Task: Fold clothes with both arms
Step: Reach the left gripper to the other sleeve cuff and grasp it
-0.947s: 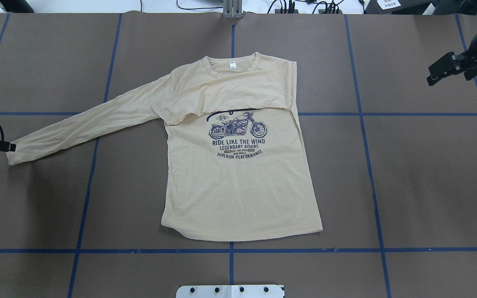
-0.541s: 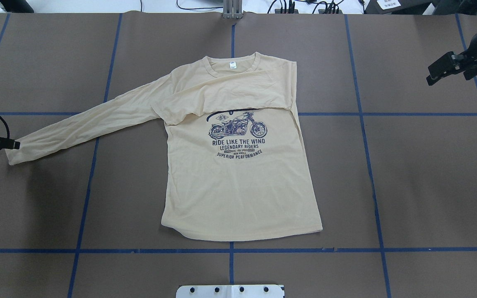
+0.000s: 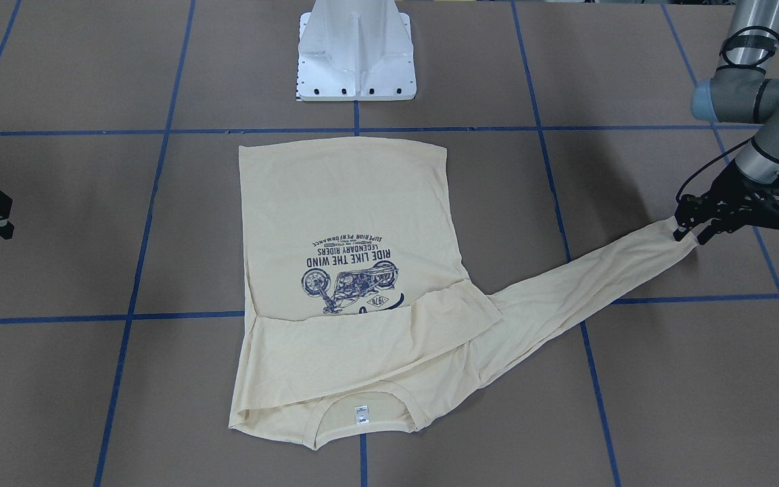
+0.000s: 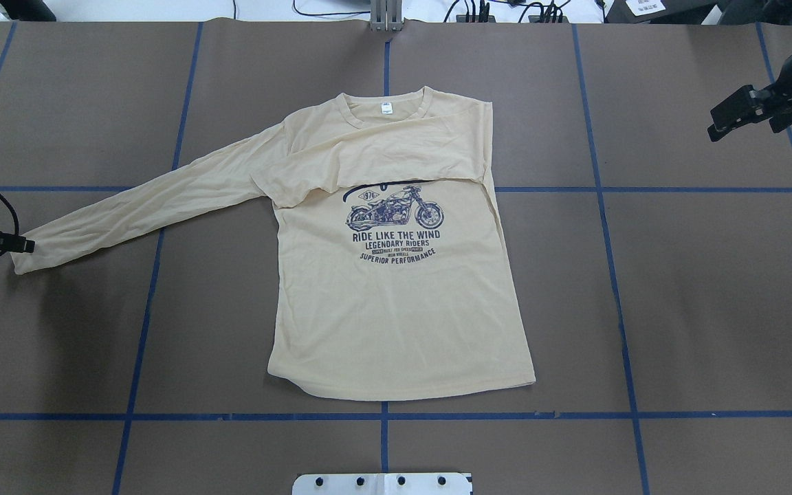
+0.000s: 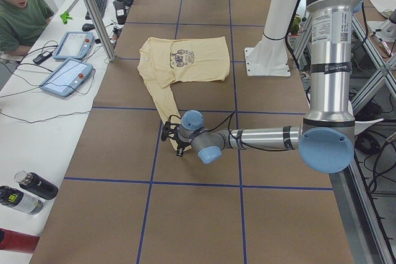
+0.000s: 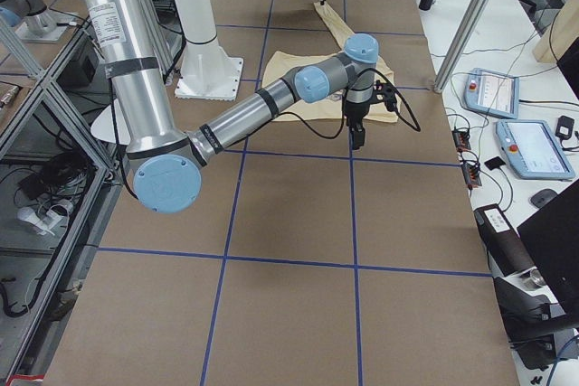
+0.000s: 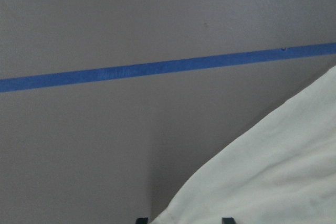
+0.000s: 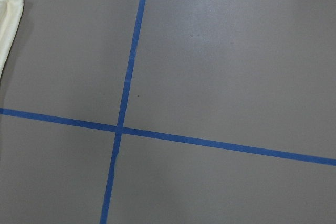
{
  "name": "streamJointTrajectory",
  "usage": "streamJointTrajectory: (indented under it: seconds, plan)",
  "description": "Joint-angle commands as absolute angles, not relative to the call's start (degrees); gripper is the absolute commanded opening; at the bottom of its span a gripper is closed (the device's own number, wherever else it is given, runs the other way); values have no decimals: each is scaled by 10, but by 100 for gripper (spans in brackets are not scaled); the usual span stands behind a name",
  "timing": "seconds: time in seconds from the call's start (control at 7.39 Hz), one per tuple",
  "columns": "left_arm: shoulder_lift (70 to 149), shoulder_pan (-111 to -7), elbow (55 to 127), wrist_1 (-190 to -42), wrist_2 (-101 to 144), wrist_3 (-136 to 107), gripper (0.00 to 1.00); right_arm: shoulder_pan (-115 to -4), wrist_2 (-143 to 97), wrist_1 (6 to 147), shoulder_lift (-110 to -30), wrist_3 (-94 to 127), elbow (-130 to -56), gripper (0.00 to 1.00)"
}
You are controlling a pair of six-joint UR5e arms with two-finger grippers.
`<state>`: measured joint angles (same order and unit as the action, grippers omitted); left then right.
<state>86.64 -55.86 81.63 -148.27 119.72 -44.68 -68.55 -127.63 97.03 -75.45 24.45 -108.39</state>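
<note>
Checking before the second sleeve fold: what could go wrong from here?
1. The left pincer sits at the very end of the outstretched sleeve. The wrist view shows only a fabric edge between its tips, so the grab may miss or slip.
2. The right pincer hovers well off the T-shirt, pinning nothing. Pulling the sleeve could drag the body and disturb the sleeve already folded across the chest.
</note>
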Motion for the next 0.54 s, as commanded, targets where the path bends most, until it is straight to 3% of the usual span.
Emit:
streamJointTrajectory:
  seconds: [0.0,0.14,0.27,0.41]
  plan:
    - [866,-554,816,-1483,1197,-446,51,-686,-1277,970,-756,246,-1089,100]
    - [865,-553,816,-1483,1197,-446,47,-686,-1277,970,-756,246,-1089,100]
    - [863,-553,816,-1483,1197,-447,27,-685,-1277,970,-756,246,-1089,100]
    - [861,-553,820,-1484,1197,-447,0,-685,-1277,970,-756,246,-1090,100]
